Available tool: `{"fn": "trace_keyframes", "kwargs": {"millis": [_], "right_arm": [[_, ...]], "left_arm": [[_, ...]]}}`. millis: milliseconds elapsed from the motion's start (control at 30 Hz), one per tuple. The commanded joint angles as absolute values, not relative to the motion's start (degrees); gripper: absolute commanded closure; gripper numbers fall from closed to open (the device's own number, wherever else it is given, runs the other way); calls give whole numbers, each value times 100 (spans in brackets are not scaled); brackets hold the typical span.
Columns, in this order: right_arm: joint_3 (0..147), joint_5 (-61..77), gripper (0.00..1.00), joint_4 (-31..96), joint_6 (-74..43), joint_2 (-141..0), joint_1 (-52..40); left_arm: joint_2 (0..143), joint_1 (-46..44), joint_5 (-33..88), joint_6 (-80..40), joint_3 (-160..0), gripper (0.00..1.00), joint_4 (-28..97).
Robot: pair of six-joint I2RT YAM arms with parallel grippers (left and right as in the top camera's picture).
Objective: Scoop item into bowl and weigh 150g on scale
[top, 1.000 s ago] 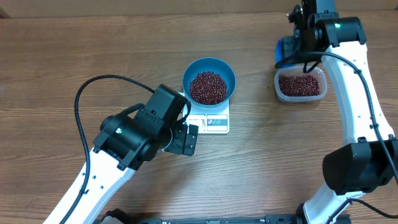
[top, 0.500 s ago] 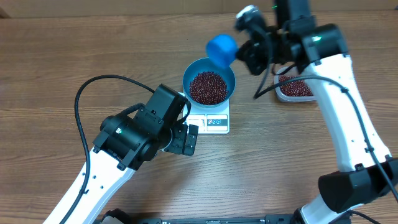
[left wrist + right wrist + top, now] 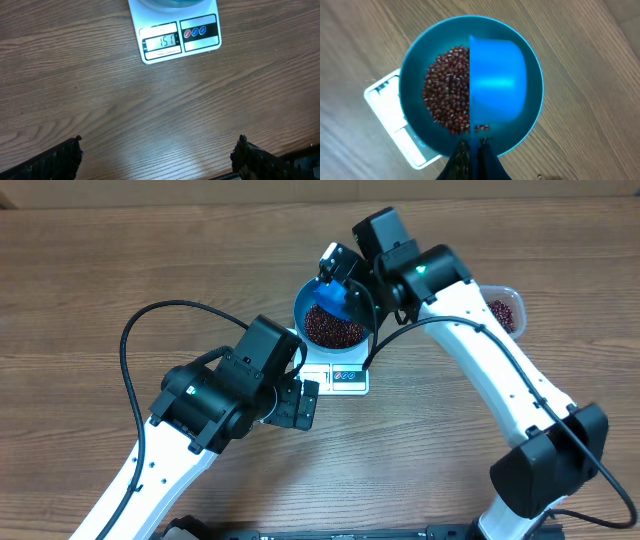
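Hovering above the bowl (image 3: 410,65), my right hand (image 3: 470,150) is clamped on the blue scoop (image 3: 497,82), which hangs over the bowl's far side. The beans (image 3: 445,90) lie in the bowl, and the bowl stands on the scale (image 3: 172,27) at mid-surface. My left hand (image 3: 157,157) hangs near-left of the scale, fingers spread wide, gripping nothing. A clear tub (image 3: 518,298) of beans sits far right.

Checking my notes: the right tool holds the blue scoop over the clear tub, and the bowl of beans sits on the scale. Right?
No. The right wrist view shows the right tool holding the blue scoop over the bowl, not the clear tub. The bowl of beans does sit on the scale.
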State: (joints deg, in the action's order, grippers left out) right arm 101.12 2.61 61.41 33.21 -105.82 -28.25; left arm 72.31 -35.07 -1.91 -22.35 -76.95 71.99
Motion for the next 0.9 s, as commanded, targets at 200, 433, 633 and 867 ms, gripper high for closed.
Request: {"fn": "trace_keyframes", "kwargs": {"millis": [200, 433, 633, 867], "right_arm": [[9657, -604, 96, 5389, 3352, -10632, -3098], [9531, -602, 96, 5345, 3352, -10634, -3118], [9402, -598, 96, 5463, 3352, -10639, -3144], [9402, -593, 96, 5588, 3347, -10639, -3389]], "left_arm": [[7199, -3529, -187, -2274, -7697, 0, 7194], [7199, -3529, -187, -2274, -7697, 0, 7194], [7199, -3529, -185, -2274, -7697, 1, 7194], [7199, -3529, -185, -2274, -7697, 1, 7194]]}}
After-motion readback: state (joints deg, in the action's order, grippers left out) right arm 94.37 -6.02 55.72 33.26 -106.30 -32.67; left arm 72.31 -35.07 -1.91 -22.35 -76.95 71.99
